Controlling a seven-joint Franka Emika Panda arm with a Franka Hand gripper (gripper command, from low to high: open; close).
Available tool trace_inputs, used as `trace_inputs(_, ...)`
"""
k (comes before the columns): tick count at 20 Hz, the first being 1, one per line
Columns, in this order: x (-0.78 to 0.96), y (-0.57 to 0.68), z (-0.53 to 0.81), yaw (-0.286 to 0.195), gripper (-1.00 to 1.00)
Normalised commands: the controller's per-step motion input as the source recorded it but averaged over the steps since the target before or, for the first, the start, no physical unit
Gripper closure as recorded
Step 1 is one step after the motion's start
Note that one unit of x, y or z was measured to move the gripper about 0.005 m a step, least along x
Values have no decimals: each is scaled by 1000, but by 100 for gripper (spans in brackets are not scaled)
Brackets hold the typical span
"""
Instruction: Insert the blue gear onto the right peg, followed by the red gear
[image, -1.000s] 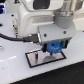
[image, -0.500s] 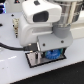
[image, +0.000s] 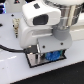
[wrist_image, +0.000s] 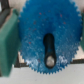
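**Entry: blue-gear insertion, step 1 of 2**

- **Step in hand:** seating the blue gear (wrist_image: 46, 35) on the right peg. Judged late in step 1; red gear not in either view, so step 2 not begun.
- **Arm:** white Panda wrist, low over the plate (image: 33, 60) in the exterior view. It hides most of the plate and gear.
- **Gripper** (image: 50, 51)**:** jaws hidden behind the wrist body in the exterior view but their green pads seen either side of the gear in the wrist view. Can't tell whether spread or pinching the gear; gear's fixed place under the wrist cam suggests it's held, but that's a guess.
- **Blue gear, location:** just under the wrist, over the black-rimmed plate, toward the exterior view's right end of it. Touching the plate or a little above: can't tell.
- **Blue gear, looks:** bright blue, flat, round, fine teeth all round the rim; fills most of the wrist view. Dark peg up through the centre hole, w/ a small greyish round spot at its end.
- **Other:** green finger pad (wrist_image: 8, 46) beside the gear's rim in the wrist view. White bench (image: 15, 70) under the plate.
- **Next move calls for:** bore kept square over the peg, straight push down till the gear sits flat, then release and lift clear. Risk: a slight offset and the gear jams or tilts.
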Motion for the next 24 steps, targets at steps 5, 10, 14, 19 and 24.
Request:
trace_inputs(5, -195, 73, 374, 0, -100)
trace_inputs(10, -399, 103, 408, 0, -100)
trace_inputs(14, -529, 222, 292, 0, -100)
trace_inputs(19, -618, 376, 121, 0, -100)
trace_inputs(24, -573, 482, 13, 0, -100)
